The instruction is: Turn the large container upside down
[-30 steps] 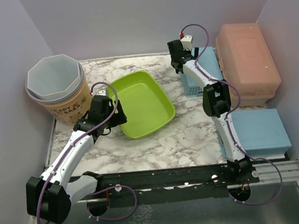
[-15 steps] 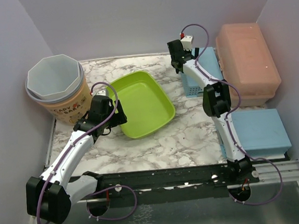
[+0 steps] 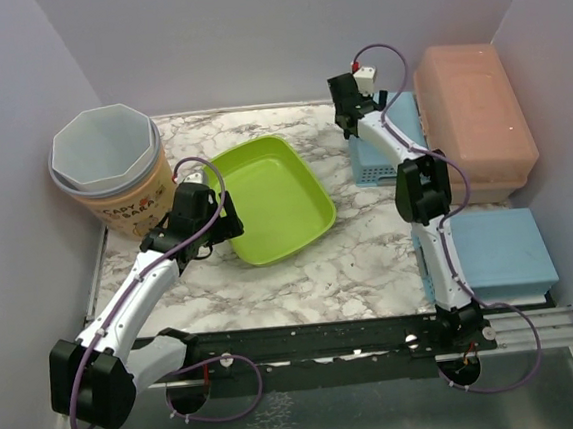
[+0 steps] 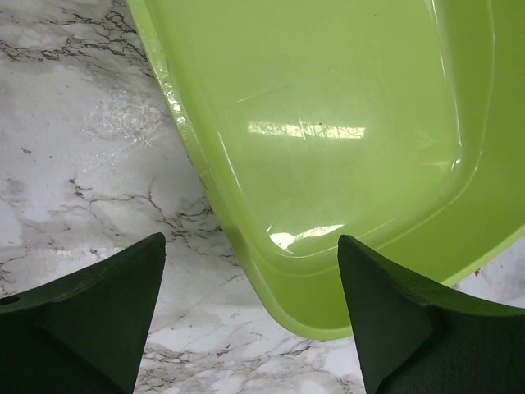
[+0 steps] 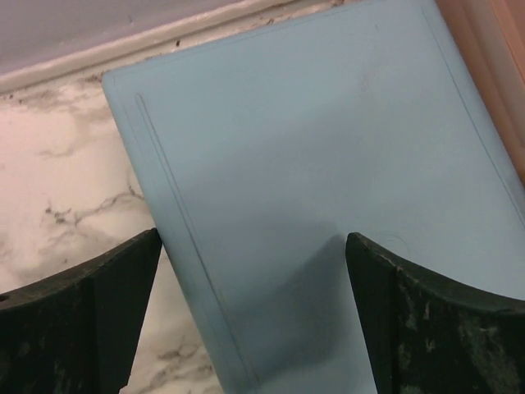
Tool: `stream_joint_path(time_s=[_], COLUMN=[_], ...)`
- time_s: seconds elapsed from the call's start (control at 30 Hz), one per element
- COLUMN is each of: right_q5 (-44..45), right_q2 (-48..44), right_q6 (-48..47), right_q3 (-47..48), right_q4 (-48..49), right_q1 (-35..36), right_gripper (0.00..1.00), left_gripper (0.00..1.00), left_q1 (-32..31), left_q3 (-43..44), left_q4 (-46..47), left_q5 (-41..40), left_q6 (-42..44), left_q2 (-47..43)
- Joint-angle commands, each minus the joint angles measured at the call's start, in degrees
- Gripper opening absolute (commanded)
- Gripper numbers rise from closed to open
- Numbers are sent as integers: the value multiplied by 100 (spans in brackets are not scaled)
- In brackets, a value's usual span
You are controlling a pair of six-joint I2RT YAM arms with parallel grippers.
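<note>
Large container, by my judgement the green one, lies upright mid-table | left gripper wide, astride its near rim, unmoved | right gripper wide, has shifted right over blue box | flip not begun

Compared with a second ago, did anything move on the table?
The right arm swung a little to the right and farther back, so the open right claw now hangs over the blue lid. Nothing was grabbed or let go. The left claw, open at the green tub edge, the tub itself and the bucket stayed put.
</note>
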Motion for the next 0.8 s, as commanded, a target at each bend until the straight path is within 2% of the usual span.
stream_joint_path(time_s=[0.0,0.07,0.2,0.37,0.5,0.63,0.77], right_q5=[-1383,-2115,-3024,-4455,-5986,-7310,-7747], right_q2=[-1149,-1568,-2395,-3435,-4051,-4258,-4176], right_q6=[-211,-208,-6,456,755,994,828], right_q3=[-852,-1240,-2109,-3648,-4766,-5621,-5821], right_q4=[533,668,859,1316,1646,2026,1727], right_q1=[-96,-96,-94,-96,-96,-96,-87], right_gripper=[96,95,95,93,90,83,74], left_gripper=[87,87,88,89,87,87,87], left_q1=[14,14,14,12,14,17,14], left_q3=[-102,-104,-143,-239,-367,-502,-602], left_q4=[-18,-18,-11,44,114,195,242], left_q5=[56,24,-42,-175,-161,-95,-76], left_q6=[-89,-113,-183,-240,-268,-312,-353], left_q2=[-142,-141,-203,-241,-213,-225,-296])
